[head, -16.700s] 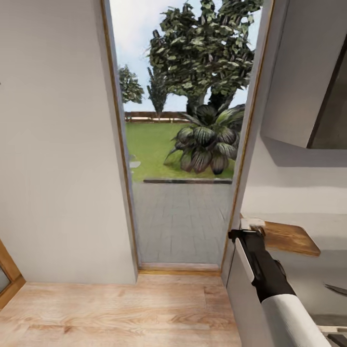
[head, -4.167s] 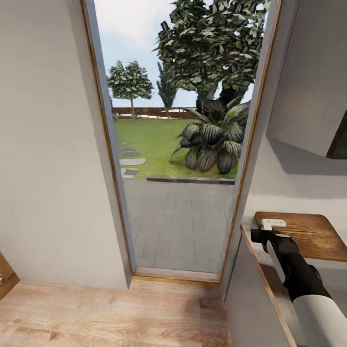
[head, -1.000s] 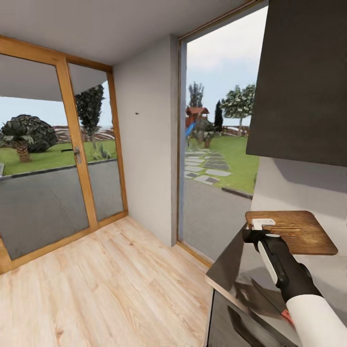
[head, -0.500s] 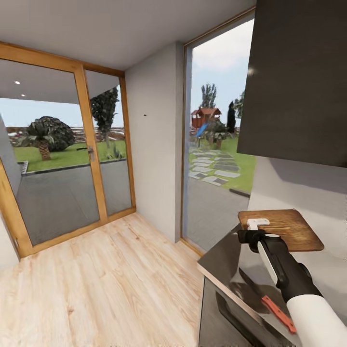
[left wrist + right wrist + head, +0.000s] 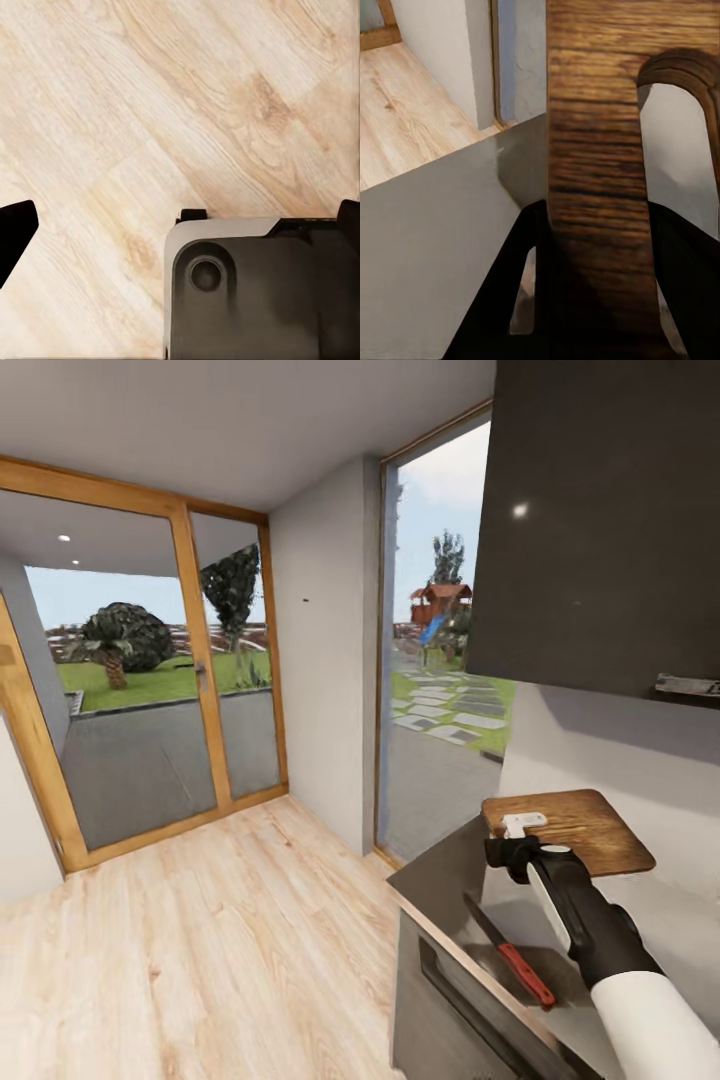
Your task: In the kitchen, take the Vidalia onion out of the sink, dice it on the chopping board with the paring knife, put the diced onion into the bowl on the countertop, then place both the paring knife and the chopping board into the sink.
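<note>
Carrying is the step in hand: the right gripper is clamping the chopping board by its near edge, holding it above the countertop, while the paring knife is lying near the front edge. Judging by this, keeping the board level matters. Left gripper's fingers: cannot tell
</note>
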`<state>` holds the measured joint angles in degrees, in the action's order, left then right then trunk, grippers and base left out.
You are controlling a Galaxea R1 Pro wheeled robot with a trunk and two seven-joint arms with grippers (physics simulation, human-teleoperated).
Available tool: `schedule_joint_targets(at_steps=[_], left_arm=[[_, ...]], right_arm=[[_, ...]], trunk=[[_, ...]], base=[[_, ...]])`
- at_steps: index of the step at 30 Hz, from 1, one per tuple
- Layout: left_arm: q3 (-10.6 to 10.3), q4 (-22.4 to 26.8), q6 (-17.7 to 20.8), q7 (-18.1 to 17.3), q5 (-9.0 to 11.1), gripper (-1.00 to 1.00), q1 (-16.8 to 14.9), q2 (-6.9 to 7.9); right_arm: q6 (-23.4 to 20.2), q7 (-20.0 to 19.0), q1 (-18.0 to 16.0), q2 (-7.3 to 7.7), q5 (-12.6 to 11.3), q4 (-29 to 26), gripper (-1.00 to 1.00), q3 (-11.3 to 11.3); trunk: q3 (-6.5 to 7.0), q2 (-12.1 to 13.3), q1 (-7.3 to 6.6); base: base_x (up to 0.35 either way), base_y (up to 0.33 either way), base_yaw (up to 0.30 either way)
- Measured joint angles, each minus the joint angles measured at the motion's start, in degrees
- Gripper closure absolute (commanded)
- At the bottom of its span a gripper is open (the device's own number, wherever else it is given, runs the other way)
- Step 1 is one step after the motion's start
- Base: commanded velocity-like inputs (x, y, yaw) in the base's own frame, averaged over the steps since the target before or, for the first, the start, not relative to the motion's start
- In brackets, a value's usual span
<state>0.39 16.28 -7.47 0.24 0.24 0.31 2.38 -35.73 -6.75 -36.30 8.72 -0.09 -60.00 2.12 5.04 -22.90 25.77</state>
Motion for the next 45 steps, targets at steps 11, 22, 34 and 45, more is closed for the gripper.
schedule_joint_targets(at_steps=[11,22,34,45], left_arm=[[0.0,0.0,0.0,0.0,0.0,-1.0,0.0,0.09],[0.0,0.0,0.0,0.0,0.0,-1.0,0.0,0.09],[0.0,0.0,0.0,0.0,0.0,-1.0,0.0,0.09],[0.0,0.0,0.0,0.0,0.0,-1.0,0.0,0.09]], right_arm=[[0.0,-0.2,0.0,0.02,0.3,0.0,1.0,1.0],[0.0,-0.2,0.0,0.02,0.3,0.1,1.0,1.1],[0.0,-0.2,0.0,-0.06,0.2,0.1,1.0,1.1],[0.0,-0.2,0.0,-0.08,0.2,0.1,1.0,1.1]], trunk=[[-0.01,0.0,-0.01],[-0.01,0.0,-0.01],[-0.01,0.0,-0.01],[-0.01,0.0,0.0]], base=[[-0.014,-0.103,0.003],[0.0,-0.001,0.0],[0.0,-0.045,0.036],[-0.045,-0.247,0.166]])
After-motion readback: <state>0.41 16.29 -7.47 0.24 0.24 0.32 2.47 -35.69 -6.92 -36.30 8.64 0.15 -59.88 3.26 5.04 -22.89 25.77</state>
